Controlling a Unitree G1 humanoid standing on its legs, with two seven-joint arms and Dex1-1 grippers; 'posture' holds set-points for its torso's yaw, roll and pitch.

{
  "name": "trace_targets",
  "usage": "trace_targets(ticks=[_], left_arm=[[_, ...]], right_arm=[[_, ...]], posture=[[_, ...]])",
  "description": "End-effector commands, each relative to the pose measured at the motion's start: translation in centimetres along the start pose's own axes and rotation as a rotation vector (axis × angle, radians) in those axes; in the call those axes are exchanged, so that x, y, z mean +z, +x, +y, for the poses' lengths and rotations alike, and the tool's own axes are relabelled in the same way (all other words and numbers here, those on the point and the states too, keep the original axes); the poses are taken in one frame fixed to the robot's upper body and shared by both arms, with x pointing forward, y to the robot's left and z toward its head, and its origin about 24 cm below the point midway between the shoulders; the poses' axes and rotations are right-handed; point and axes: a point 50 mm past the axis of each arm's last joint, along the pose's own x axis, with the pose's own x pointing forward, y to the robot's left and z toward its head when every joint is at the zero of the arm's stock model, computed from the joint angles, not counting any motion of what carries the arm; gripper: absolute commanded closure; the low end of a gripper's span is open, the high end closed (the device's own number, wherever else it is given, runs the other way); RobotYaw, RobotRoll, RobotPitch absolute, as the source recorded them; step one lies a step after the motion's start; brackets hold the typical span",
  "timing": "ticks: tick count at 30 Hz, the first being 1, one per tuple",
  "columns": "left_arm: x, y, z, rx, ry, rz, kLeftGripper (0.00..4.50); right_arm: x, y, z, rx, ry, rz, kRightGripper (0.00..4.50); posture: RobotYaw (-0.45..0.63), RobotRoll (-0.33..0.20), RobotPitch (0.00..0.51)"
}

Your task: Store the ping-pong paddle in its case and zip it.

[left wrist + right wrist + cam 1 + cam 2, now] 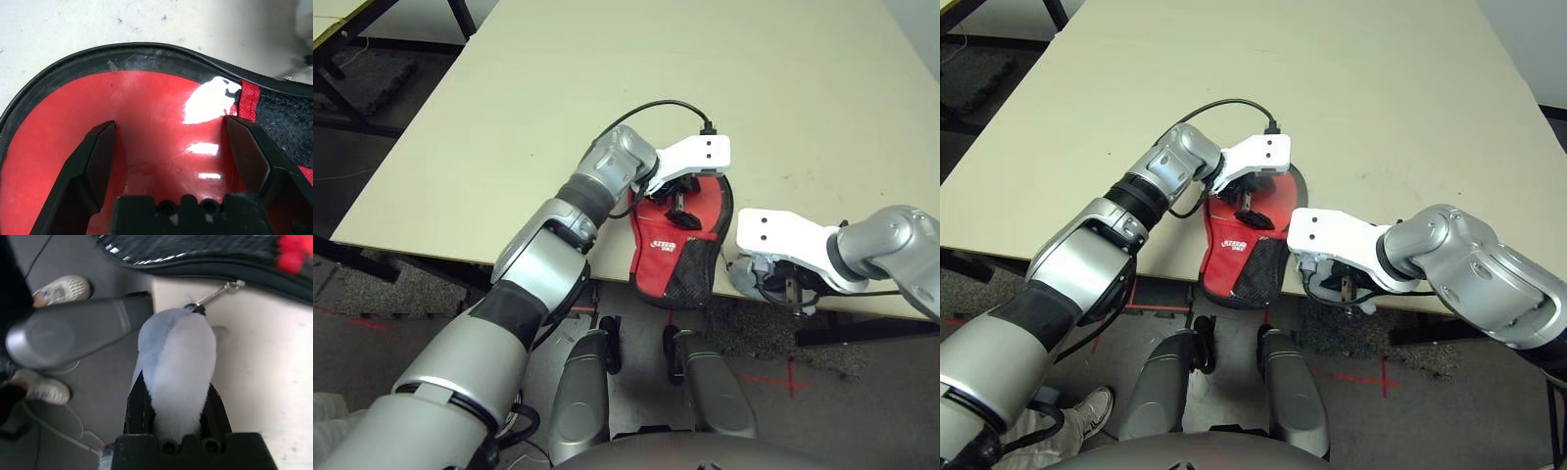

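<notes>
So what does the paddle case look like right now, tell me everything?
The case is a soft, paddle-shaped pouch with a black zipper rim, a red panel with a white logo, black mesh and a shiny clear side with red showing through. It lies flat at the near edge of the table, its narrow end hanging over the edge. The left gripper, fingers apart, sits on its round part. The right gripper holds a pale fluffy tag clipped to its zipper pull.
</notes>
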Motion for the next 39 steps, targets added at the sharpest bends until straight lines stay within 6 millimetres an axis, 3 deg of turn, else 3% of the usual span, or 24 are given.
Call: trace_targets(ticks=[1,10,15,20,24,26,29,32,35,39], left_arm=[[-5.5,1.2,-1.2,-0.021,-0.148,0.196,0.0],[-5.8,1.4,-1.3,-0.023,-0.157,0.191,0.0],[-5.5,1.5,-1.3,-0.013,-0.155,0.148,0.0],[-3.9,0.4,-1.1,-0.041,-0.186,-0.029,0.0],[-2.8,-2.2,-1.2,-0.062,-0.215,-0.179,0.0],[-2.6,-3.0,-1.4,-0.059,-0.218,-0.207,0.0],[-2.0,-5.5,-1.2,-0.005,-0.248,-0.326,0.0],[-1.1,-8.0,-0.3,0.128,-0.3,-0.492,0.0],[-0.9,-10.2,1.3,0.339,-0.363,-0.648,0.0],[-2.0,-11.9,2.7,0.577,-0.434,-0.748,0.0]], right_arm=[[-0.2,0.7,2.1,0.172,-0.019,0.018,4.23],[0.0,0.5,2.7,0.217,-0.016,0.007,4.23],[0.2,0.1,1.8,0.181,0.02,-0.014,4.23],[0.9,-3.3,-0.5,0.169,0.171,-0.132,2.42],[1.2,-9.2,-2.9,0.111,0.309,-0.302,0.86],[1.3,-10.7,-3.5,0.088,0.352,-0.374,0.2],[1.7,-14.3,-7.0,-0.123,0.45,-0.658,0.04],[0.7,-16.0,-11.2,-0.393,0.63,-0.888,0.04],[-1.2,-14.8,-14.2,-0.648,0.76,-0.965,0.04],[-3.7,-12.5,-16.2,-0.905,0.852,-1.018,0.04]], posture=[[-0.08,0.0,0.277],[-0.08,0.0,0.276],[-0.09,0.0,0.274],[-0.1,0.0,0.274],[-0.09,0.0,0.269],[-0.08,0.0,0.268],[-0.08,0.0,0.264],[-0.07,0.0,0.263],[-0.07,0.0,0.262],[-0.07,0.0,0.262]])
